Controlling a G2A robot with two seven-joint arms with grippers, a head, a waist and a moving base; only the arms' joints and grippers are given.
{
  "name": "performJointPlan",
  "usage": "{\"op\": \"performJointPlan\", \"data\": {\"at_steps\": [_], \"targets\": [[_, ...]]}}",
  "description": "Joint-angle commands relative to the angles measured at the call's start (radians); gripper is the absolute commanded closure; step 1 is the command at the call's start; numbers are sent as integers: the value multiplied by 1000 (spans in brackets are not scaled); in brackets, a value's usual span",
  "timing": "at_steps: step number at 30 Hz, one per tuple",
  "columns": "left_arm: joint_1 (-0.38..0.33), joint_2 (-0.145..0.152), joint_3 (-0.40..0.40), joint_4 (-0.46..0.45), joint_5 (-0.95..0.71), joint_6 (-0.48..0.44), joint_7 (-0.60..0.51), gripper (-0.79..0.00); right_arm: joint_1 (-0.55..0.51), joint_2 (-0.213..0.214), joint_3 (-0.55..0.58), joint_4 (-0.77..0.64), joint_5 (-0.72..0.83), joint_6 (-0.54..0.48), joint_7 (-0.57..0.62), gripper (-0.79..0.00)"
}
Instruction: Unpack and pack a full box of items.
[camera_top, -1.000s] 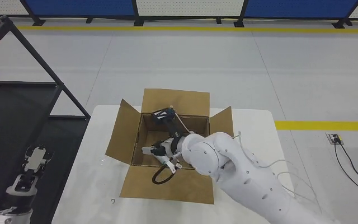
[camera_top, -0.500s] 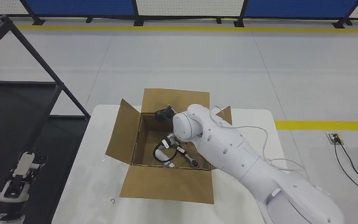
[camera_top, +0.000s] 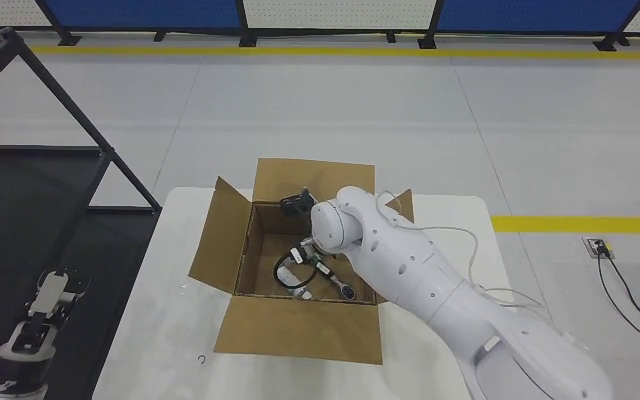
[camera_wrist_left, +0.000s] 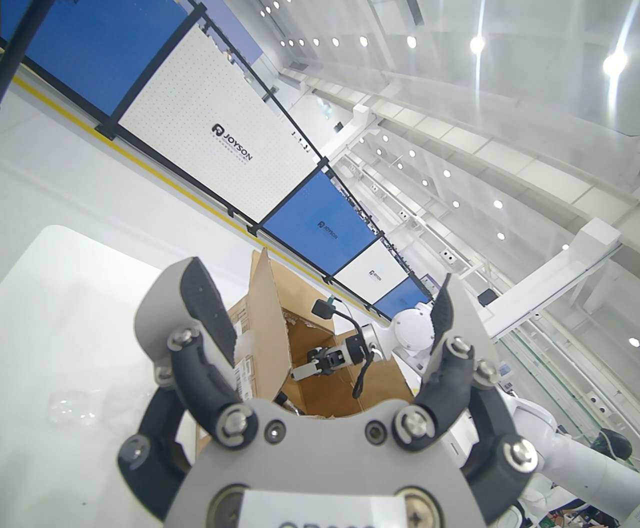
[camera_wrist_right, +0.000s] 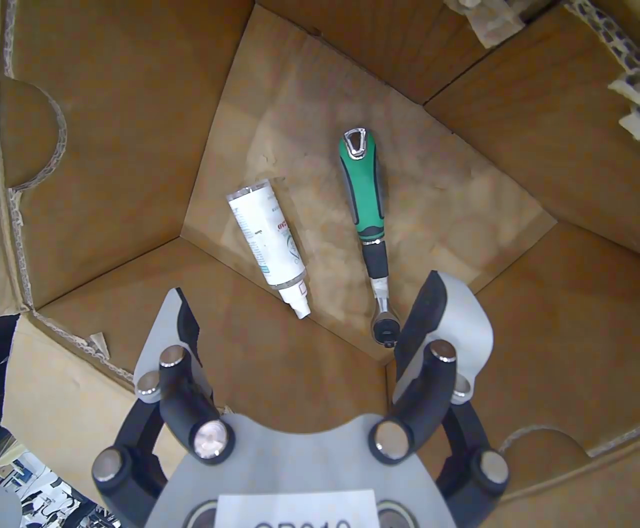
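Observation:
The open cardboard box stands on the white table. My right gripper hangs inside it, open and holding nothing. Below that gripper, on the box floor, lie a white tube and a green-handled ratchet, side by side and apart. The ratchet's head is close to one fingertip. My left gripper is off the table's left side, open and empty. The left wrist view looks past its gripper at the box and the right gripper.
All the box flaps are folded outward. A scrap of clear plastic lies on the table left of the box, and a small hook-shaped piece lies near the front edge. A black frame stands to the left.
The right arm swung from the box's front side round to its back right, with the gripper staying inside the box. The left gripper stayed almost still.

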Motion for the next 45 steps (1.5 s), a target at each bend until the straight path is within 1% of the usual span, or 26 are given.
{"op": "performJointPlan", "data": {"at_steps": [1, 3, 5, 13, 15, 16, 18, 19, 20, 21, 22, 24, 26, 30, 37, 45], "targets": [[0, 0, 0, 0, 0, 0, 0, -785, 0, -15, -48, 0, -108, 51, 20, -785], [0, 0, 0, 0, 0, 0, 0, -785, 1, -33, -82, 18, -168, 76, 24, -785], [0, 0, 0, 0, 0, 0, 0, -785, -2, -53, -106, 50, -207, 72, 20, -785], [0, 0, 0, 0, 0, 0, 0, -785, -8, -115, -119, 221, -233, -86, -65, -785], [0, 0, 0, 0, 0, 0, 0, -785, -9, -129, -117, 255, -233, -124, -83, -763], [0, 0, 0, 0, 0, 0, 0, -785, -10, -135, -116, 272, -234, -143, -91, -720], [0, 0, 0, 0, 0, 0, 0, -785, -12, -147, -115, 302, -237, -168, -105, -680], [0, 0, 0, 0, 0, 0, 0, -785, -13, -153, -114, 317, -237, -179, -112, -640], [0, 0, 0, 0, 0, 0, 0, -785, -13, -159, -113, 331, -237, -190, -118, -631], [0, 0, 0, 0, 0, 0, 0, -785, -14, -164, -113, 344, -242, -200, -124, -563], [0, 0, 0, 0, 0, 0, 0, -785, -14, -170, -112, 357, -244, -206, -128, -533], [0, 0, 0, 0, 0, 0, 0, -785, -13, -180, -111, 380, -249, -216, -128, -388], [0, 0, 0, 0, 0, 0, 0, -785, -14, -189, -110, 399, -254, -228, -131, -354], [0, 0, 0, 0, 0, 0, 0, -785, -14, -206, -107, 430, -262, -245, -131, -351], [0, 0, 0, 0, 0, 0, 0, -785, -11, -225, -86, 477, -252, -289, -155, -388], [0, 0, 0, 0, 0, 0, 0, -785, -17, -240, -73, 518, -259, -321, -164, -382]]}}
